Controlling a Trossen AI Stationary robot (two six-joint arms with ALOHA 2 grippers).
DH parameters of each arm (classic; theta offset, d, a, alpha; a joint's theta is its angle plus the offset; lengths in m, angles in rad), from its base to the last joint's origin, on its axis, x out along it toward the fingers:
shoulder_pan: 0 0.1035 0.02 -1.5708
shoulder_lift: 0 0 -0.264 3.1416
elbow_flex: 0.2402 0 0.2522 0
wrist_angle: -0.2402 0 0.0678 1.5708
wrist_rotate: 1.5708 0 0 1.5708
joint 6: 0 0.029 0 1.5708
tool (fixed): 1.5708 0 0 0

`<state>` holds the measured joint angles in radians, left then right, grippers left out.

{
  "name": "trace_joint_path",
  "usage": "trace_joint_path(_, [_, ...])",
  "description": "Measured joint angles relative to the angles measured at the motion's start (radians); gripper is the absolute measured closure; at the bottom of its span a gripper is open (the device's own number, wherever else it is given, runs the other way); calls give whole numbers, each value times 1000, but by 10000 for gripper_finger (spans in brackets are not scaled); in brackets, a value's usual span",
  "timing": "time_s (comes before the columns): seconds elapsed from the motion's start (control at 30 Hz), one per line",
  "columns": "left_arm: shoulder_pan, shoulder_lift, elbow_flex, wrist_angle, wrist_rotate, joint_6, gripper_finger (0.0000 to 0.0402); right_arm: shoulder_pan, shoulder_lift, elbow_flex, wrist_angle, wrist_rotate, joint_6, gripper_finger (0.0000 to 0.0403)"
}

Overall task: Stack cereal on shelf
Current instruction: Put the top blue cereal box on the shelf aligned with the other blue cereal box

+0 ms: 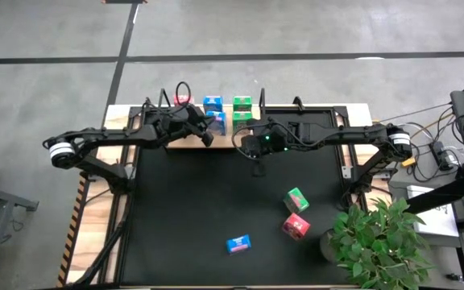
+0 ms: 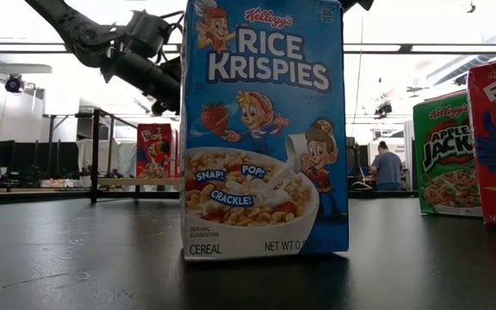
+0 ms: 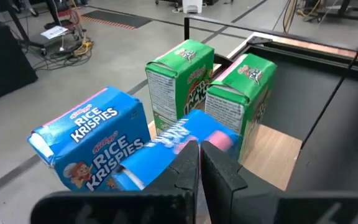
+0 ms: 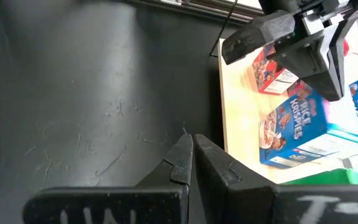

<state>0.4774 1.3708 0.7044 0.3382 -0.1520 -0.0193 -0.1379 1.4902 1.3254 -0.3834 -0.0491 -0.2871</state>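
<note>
My left gripper (image 1: 206, 130) is over the light wooden shelf (image 1: 185, 145) at the mat's far edge, shut and empty beside a blue cereal box (image 3: 188, 134). Around it on the board stand a second blue box (image 3: 86, 143), two green boxes (image 3: 179, 81) (image 3: 241, 93) and a pink-red box (image 4: 269, 71). My right gripper (image 1: 258, 167) (image 4: 192, 152) hangs shut and empty over the mat just in front of the shelf. On the mat near the near edge stand a green box (image 1: 296, 198), a pink-red box (image 1: 295, 226) and a blue box (image 1: 238, 243). My left gripper is at the blue box with nothing between its fingers (image 3: 219, 168), coming from above and slanting down. In the right wrist view the box (image 4: 297, 124) is tilted under the gripper, with its lower end close to the board. I cannot tell whether it rests there.
Thin black posts (image 3: 186, 31) stand at the shelf's ends. A potted plant (image 1: 377, 242) sits at the mat's near right corner. Bare board lies in front of the green boxes (image 3: 272, 155). A person (image 2: 388, 165) stands far back in the room.
</note>
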Motion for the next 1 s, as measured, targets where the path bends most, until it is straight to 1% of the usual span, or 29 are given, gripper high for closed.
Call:
trace_joint_path(0.07, [0,-3,0,2,0,0,401,0,0,0,4,15,10,394])
trace_joint_path(0.27, [-1,-31,0,10,0,8,401,-1,0,0,42,135,72,394])
trace_joint_path(0.33, [-6,-59,0,-2,1,23,401,-7,0,4,61,146,102,394])
trace_joint_path(0.5, [-50,-172,-9,-71,2,78,401,-41,8,7,100,146,143,394])
trace_joint_path(0.63, [-94,-267,-38,-78,4,132,401,-87,40,20,110,146,146,394])
trace_joint_path(0.8, [-117,-377,-103,-77,4,167,401,-150,109,79,102,89,146,394])
trace_joint_path(1.0, [-116,-457,-167,-36,4,180,401,-216,198,187,94,42,133,394])
